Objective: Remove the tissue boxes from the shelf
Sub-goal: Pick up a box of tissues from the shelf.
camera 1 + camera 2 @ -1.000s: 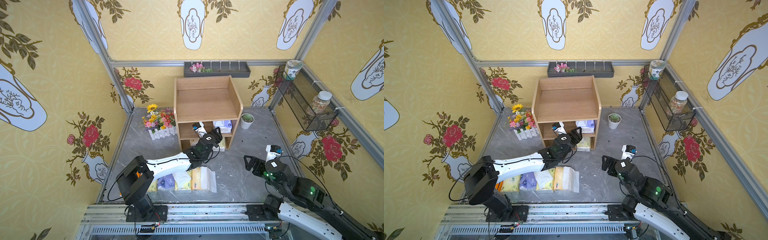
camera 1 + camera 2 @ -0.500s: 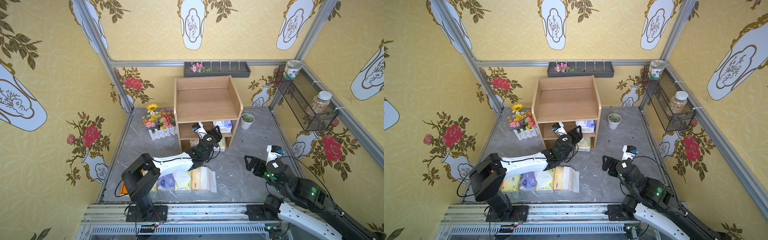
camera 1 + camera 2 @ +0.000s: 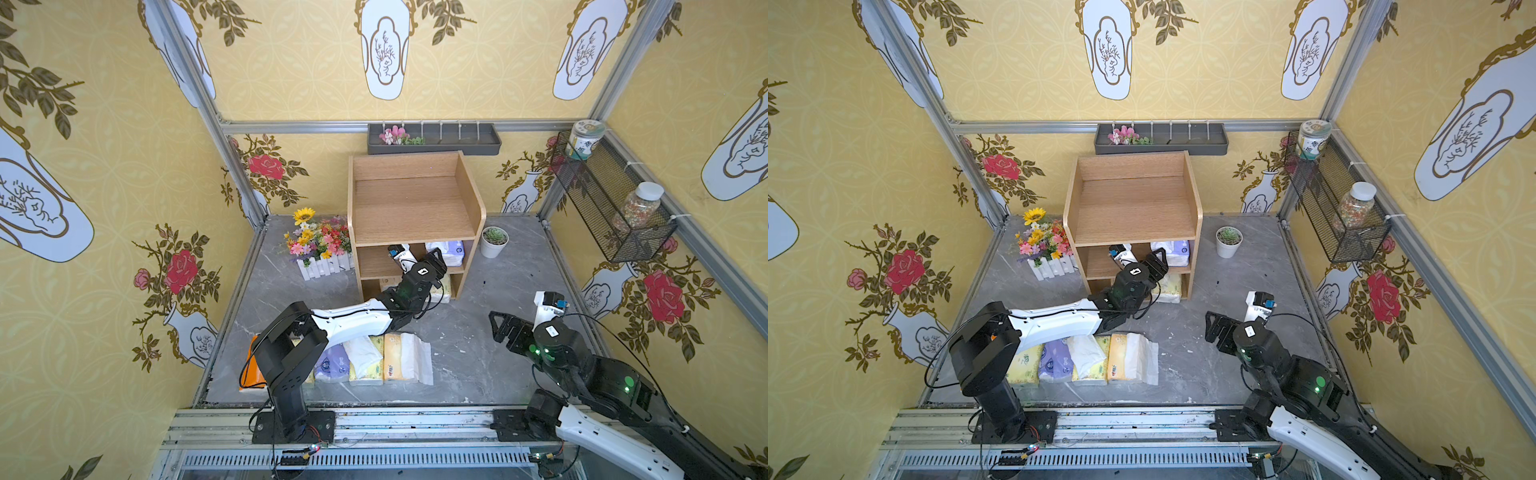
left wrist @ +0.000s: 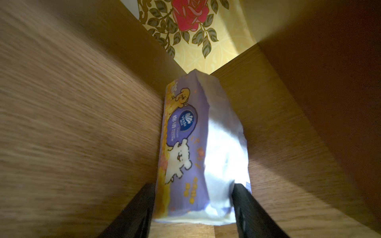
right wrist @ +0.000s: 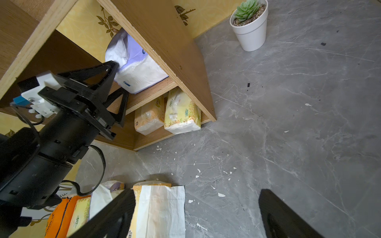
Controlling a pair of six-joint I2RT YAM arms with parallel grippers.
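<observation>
On the shelf's (image 3: 411, 203) middle tier, at the end nearest the succulent (image 3: 493, 237), a lavender tissue pack (image 4: 185, 144) sits between my left gripper's (image 4: 193, 185) fingers (image 4: 140, 206), clamped or only flanked I cannot tell, while my right gripper (image 5: 198, 191) hangs wide open over the grey floor (image 5: 288, 123).

Yellow floral wallpaper walls (image 3: 291, 75), aluminium corner posts (image 3: 240, 174), grey marble floor (image 3: 498, 291) white-flecked, black wire wall basket (image 3: 602, 208), dark grey wall tray (image 3: 440, 147).

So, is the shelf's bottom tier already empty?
No: the right wrist view shows a tan tissue pack and a yellow-green tissue pack side by side in the bottom tier of the shelf.
</observation>
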